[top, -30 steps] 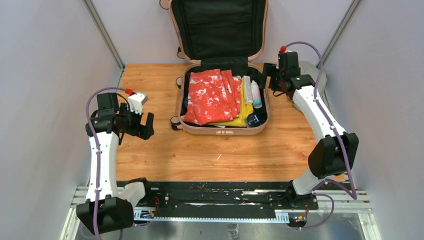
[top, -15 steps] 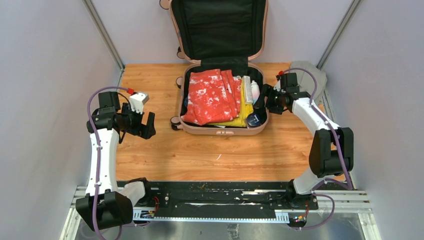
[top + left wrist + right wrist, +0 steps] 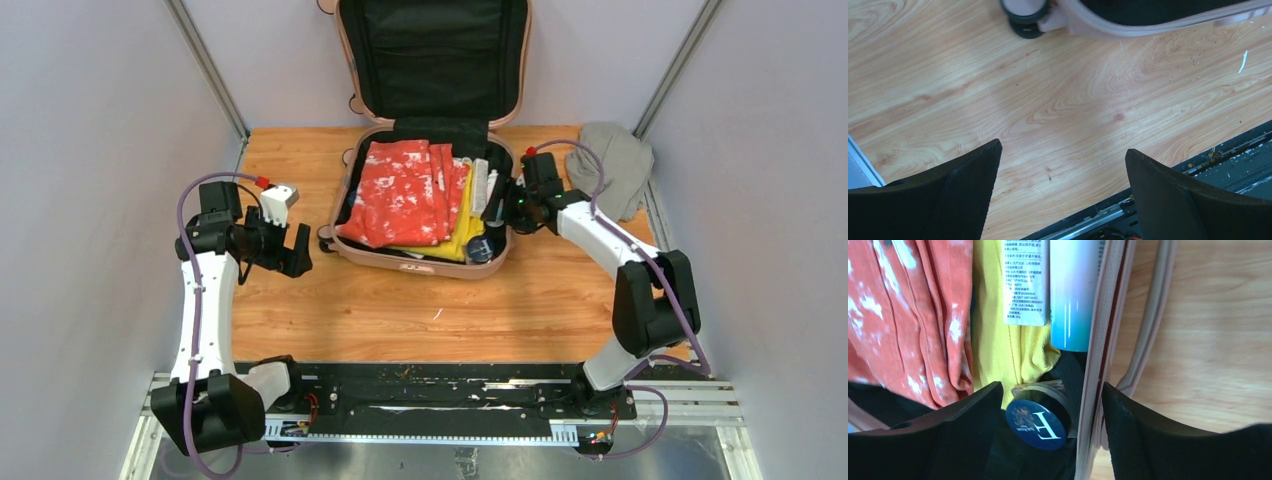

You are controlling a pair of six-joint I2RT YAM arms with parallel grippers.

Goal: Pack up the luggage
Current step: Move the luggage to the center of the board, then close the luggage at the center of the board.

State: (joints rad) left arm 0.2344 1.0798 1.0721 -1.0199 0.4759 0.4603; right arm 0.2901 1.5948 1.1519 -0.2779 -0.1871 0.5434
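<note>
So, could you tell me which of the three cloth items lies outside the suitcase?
The grey cloth lying beside the suitcase; the red garment and yellow garment are inside.

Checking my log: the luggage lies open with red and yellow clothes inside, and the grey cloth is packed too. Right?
No. The grey cloth is outside the luggage, on the table to its right; the top external view shows it. The rest holds.

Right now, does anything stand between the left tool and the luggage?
Nothing visible does: only bare table lies between the open left tool and the luggage, whose near-left wheel is closest.
</note>
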